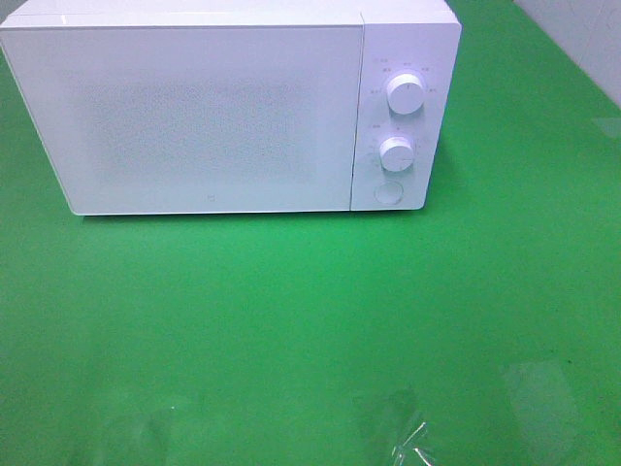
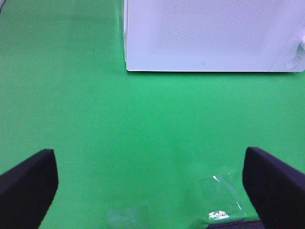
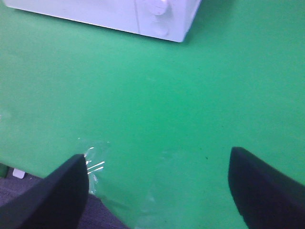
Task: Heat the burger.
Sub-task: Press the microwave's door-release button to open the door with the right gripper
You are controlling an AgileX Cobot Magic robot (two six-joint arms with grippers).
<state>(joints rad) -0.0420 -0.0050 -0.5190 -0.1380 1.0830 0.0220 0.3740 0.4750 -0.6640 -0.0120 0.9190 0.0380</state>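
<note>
- My left fingers (image 2: 26,183) are spread wide apart and hold nothing; my right fingers (image 3: 62,191) are the same, with bare green between them.
- Under both lies the surface (image 1: 291,320), a smooth, matte green sheet. Crinkled patches of clear film (image 1: 403,432) shine at its 6 o'clock edge.
- At 12 o'clock stands the microwave (image 1: 204,116), a hard, white, glossy box. Its speckled, frosted door (image 1: 194,112) is shut.
- At 3 o'clock of the door are an upper knob (image 1: 405,93), a lower knob (image 1: 396,152) and a round button (image 1: 388,193).
- The burger shows in no view, and I cannot tell whether it sits behind the door.
- I judge it light, soft and loosely stacked, so I would hold it gently and low across the sides.
</note>
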